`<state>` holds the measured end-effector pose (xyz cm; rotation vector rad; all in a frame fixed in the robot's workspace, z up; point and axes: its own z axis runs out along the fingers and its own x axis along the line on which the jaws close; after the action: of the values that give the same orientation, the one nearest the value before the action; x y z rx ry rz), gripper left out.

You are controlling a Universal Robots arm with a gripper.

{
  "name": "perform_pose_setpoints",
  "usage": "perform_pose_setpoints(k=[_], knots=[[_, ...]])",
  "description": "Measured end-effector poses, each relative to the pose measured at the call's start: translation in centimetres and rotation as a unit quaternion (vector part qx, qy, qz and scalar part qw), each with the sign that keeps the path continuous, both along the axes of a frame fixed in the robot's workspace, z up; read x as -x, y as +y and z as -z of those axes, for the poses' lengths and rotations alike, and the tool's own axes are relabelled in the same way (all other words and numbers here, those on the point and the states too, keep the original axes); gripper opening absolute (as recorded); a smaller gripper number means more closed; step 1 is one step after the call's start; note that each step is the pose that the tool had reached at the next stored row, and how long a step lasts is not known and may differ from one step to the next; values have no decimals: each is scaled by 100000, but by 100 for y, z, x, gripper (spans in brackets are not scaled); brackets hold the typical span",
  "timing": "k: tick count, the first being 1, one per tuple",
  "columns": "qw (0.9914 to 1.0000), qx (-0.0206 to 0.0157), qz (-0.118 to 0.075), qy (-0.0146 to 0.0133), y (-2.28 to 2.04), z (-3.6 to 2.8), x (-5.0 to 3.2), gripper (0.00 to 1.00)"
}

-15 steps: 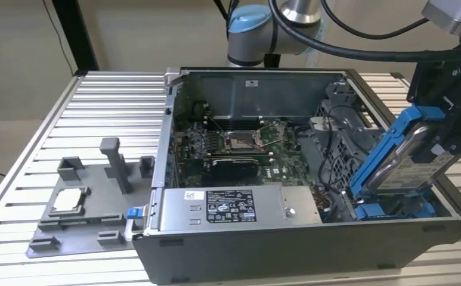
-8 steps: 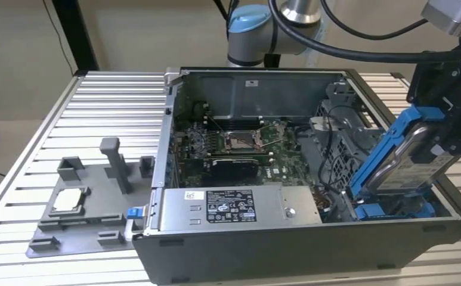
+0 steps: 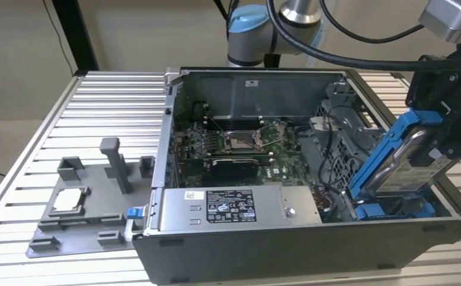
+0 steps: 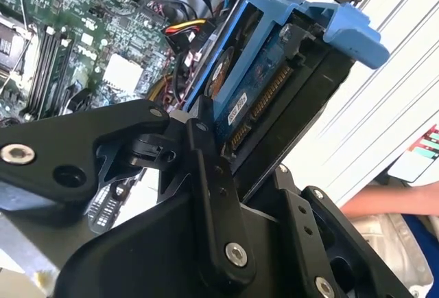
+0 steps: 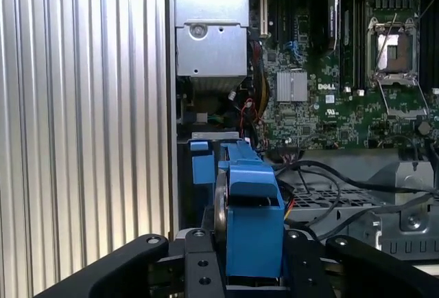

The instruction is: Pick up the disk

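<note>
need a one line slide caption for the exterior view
Gripper shut on the blue-framed disk, holding it tilted over the open computer case.

Ribbed table [image 3: 95,101], open computer case [image 3: 294,253], grey fixture [image 3: 87,223]

The disk [image 3: 405,168] shows silver and bright blue — the motherboard [image 3: 238,146] green, the table [image 3: 103,107] ribbed silver.

Blue-framed disk [image 3: 401,167], steeply tilted, clamped in jaws
</note>
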<state>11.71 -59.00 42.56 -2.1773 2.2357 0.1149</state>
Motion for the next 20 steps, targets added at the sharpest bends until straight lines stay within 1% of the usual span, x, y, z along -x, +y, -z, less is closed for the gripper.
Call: perform_pose_setpoints(k=[9, 16, 20], knots=[[99999, -73, 384, 0, -19, 60, -4, 0], [99997, -221, 700, 0, -22, 124, -4, 0], [99996, -287, 823, 2, -22, 173, -4, 0]])
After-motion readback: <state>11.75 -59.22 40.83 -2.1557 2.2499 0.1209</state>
